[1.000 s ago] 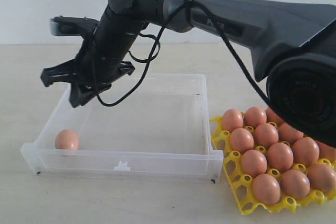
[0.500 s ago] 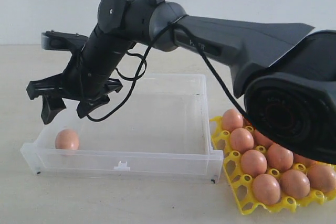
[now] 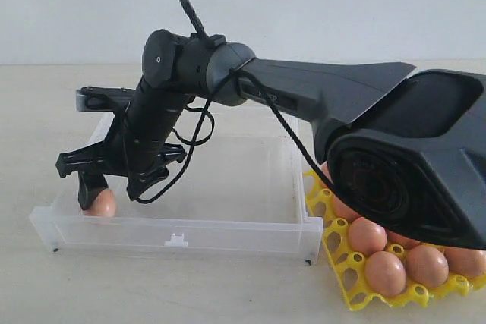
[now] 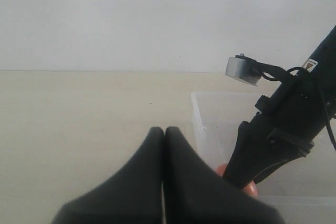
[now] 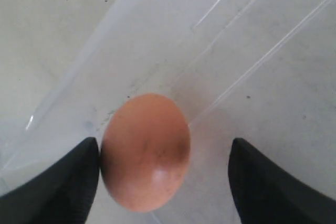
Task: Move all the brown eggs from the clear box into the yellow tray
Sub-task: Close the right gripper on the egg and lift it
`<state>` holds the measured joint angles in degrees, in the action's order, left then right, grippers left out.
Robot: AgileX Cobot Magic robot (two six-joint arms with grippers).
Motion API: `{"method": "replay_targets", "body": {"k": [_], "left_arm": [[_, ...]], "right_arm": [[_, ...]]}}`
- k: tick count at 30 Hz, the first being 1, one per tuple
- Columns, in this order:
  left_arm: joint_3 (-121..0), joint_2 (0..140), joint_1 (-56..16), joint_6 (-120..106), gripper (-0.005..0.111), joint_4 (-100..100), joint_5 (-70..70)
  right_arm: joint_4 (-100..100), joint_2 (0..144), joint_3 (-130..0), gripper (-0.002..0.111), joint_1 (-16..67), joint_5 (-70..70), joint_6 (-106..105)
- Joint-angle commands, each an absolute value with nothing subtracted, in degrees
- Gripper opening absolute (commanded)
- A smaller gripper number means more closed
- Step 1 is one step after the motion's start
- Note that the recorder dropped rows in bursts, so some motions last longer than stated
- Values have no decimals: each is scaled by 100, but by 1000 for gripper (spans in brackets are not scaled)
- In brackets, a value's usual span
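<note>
Behind the right end effector (image 3: 112, 190), an egg (image 3: 104, 205) half hides

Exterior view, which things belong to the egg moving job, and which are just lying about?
In the job:
lone brown egg in the clear box
yellow tray with its brown eggs
right gripper, open astride the lone egg

Not in use:
left gripper, shut, outside the box
table

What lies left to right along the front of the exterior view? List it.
brown egg → clear box's front tab → yellow tray
</note>
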<state>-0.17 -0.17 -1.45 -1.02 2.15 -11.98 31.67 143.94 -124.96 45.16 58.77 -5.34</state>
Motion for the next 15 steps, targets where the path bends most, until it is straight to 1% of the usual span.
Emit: {"method": "replay_targets", "body": {"k": [1, 2, 4, 6, 8, 9, 15], "left_arm": [[0, 0, -189, -116, -4, 213, -1187], [0, 0, -189, -116, -4, 213, -1187], [0, 0, -189, -116, -4, 213, -1177], [0, 0, -189, -116, -4, 213, -1177], [0, 0, -189, -116, -4, 213, -1177], [0, 0, -189, -116, -4, 213, -1177], [0, 0, -189, -116, -4, 213, -1177]], "right_arm": [[3110, 14515, -12518, 64, 4511, 5615, -506], [3122, 14529, -12518, 61, 4511, 5554, -502], [3122, 14554, -12518, 49, 4511, 5525, -491], [3095, 14554, -12518, 32, 4511, 5525, -491], [3095, 14554, -12518, 6, 4511, 5525, -524], [3095, 14554, -12518, 0, 4511, 5525, -572], [2604, 14359, -12518, 0, 4511, 5510, -505]]}}
